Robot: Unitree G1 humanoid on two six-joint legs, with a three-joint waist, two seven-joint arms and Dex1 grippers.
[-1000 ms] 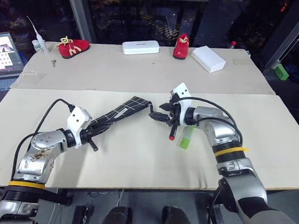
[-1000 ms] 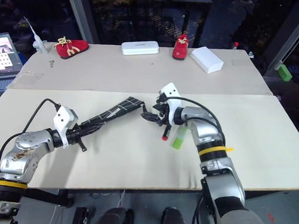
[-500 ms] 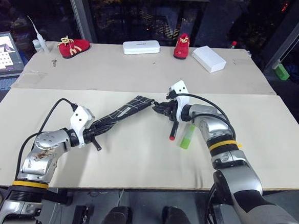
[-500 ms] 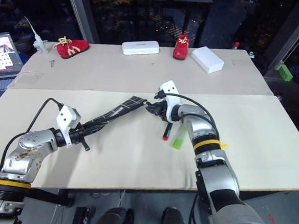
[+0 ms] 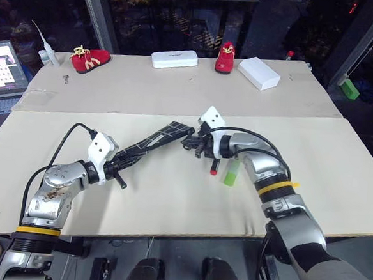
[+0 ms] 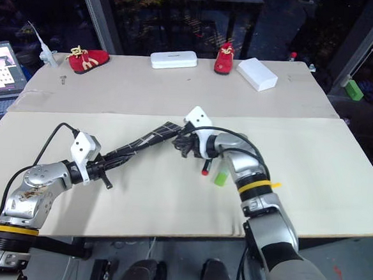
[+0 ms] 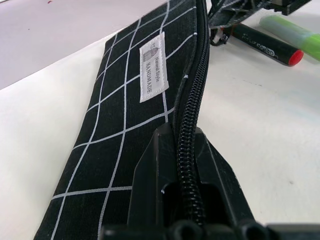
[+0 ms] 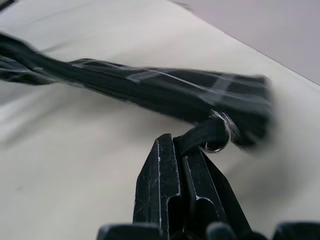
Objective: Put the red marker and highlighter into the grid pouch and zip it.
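Left gripper (image 5: 121,169) clenching near end of grid pouch (image 5: 154,140), anchoring it. Right gripper (image 6: 185,142) pinching zip-pull loop (image 8: 206,135) at far end, likely for unzipping. Red marker (image 5: 216,164), highlighter (image 5: 231,172) lying just beside right gripper, outside pouch.

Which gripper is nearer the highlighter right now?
Right. The right gripper sits just beside the highlighter, shut on the zip-pull loop at the grid pouch's far end. The left gripper clamps the pouch's opposite end, well away.
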